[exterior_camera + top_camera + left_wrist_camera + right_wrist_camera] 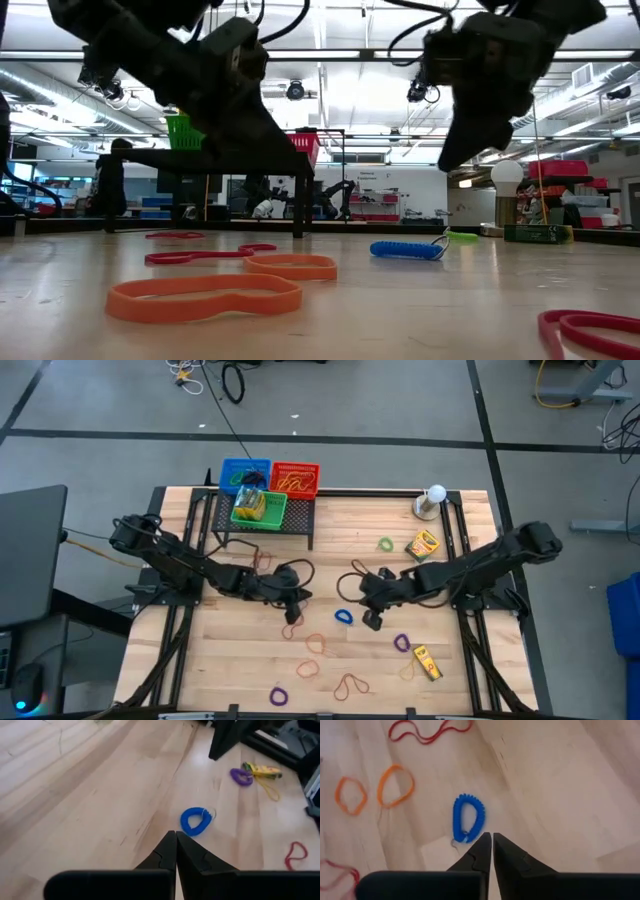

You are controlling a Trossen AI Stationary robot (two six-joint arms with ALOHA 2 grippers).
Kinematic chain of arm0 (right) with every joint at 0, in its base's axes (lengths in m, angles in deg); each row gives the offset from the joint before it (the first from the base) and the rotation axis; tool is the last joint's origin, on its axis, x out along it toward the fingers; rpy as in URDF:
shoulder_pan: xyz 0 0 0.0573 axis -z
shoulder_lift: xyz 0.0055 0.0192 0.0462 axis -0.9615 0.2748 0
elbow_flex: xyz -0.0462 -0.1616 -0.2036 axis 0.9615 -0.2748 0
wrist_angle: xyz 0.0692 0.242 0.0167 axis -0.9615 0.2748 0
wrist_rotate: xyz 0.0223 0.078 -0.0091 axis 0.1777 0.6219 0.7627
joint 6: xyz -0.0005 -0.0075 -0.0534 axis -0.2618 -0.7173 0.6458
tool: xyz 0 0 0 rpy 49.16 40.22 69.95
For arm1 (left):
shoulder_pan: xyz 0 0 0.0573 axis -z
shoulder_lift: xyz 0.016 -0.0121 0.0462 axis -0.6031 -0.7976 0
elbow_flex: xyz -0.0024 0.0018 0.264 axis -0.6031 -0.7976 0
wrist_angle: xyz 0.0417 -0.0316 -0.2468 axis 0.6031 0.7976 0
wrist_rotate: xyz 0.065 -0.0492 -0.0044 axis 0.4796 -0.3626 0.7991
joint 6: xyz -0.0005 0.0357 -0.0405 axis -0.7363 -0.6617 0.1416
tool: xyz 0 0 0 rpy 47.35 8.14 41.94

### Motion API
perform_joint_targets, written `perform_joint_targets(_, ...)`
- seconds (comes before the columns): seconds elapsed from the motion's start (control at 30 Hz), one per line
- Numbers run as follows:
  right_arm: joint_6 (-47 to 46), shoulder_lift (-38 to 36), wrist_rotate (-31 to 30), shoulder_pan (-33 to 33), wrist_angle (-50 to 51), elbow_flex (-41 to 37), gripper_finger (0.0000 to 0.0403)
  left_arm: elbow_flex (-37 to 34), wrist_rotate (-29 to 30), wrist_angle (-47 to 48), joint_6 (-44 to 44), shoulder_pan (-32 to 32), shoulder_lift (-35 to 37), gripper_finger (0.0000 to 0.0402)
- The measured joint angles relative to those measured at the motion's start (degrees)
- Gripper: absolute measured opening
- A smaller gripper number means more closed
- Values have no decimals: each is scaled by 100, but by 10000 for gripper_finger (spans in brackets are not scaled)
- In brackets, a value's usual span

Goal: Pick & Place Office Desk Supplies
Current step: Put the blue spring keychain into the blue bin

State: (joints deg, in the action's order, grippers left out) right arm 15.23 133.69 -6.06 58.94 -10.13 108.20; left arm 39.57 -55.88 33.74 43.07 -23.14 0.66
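Lying flat on wood, blue coiled loop [468, 818], both tools [175, 836] [492, 837] pinched together, empty

A robotics lab: a wooden table [250, 660] stands on a grey taped floor [400, 400] with loose cables [232, 380], while far behind run ceiling strip lights [330, 55] and stocked shelves [565, 175].

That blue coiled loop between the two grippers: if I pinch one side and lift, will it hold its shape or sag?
The blue coiled loop looks springy, so it will probably stretch and sag somewhat. It seems light, lying flat on the table, so a push likely slides it, not rolls it. Its ridged coils should give fingertips some purchase.
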Motion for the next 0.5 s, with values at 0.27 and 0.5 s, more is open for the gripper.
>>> perform_joint_targets(0.27,-1261,899,250,-4,159,669,98,-206,33,-83,-586,-15,-22,9)
perform_joint_targets(0.5,-1417,1671,166,-41,279,1076,134,-253,140,-79,-766,-92,-47,10)
